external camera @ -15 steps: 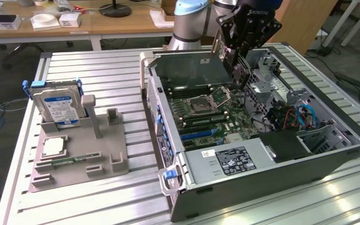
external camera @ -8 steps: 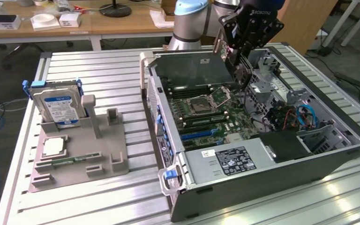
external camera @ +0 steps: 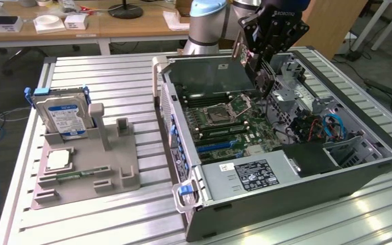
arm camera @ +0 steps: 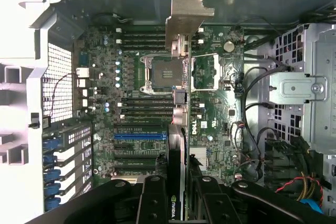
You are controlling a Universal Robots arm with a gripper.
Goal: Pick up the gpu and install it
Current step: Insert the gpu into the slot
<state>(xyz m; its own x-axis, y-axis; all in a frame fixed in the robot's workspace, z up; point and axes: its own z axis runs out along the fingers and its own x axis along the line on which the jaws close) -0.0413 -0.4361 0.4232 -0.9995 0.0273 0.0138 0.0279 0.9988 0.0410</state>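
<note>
Two black fingers point(arm camera: 151, 203) of the tool point(arm camera: 178, 195) sit closest to the wrist camera, drawn in narrow and clamped on the one gpu point(arm camera: 177, 150). The gpu is a thin, flat, dark circuit card, seen here edge-on, with a green-and-white maker's label between the fingers and one silvery metal end bracket point(arm camera: 186, 14) at its far end. The card hangs above the one green motherboard point(arm camera: 142, 93). It is not seated in any slot, and its edge lines up over the one square processor socket point(arm camera: 165, 72) and past the single blue expansion slot point(arm camera: 139, 136). In the exterior view the tool point(external camera: 259, 64) is at the upper middle of the frame. There the gpu point(external camera: 263, 81) hangs upright under it, inside the back part of the one open black tower computer case point(external camera: 285, 204), which fills the right half of the frame. One grey power supply box with a printed label point(external camera: 247, 176) lies in the case's near corner, at lower centre. At the left of the frame, well apart from the case, one grey plastic parts holder point(external camera: 107, 168) rests on the ribbed metal tabletop point(external camera: 121, 81). It carries one thick silver hard drive with a blue-white label point(external camera: 63, 115), standing upright. One small square silver processor chip point(external camera: 58, 159) lies flat in front of the drive.
</note>
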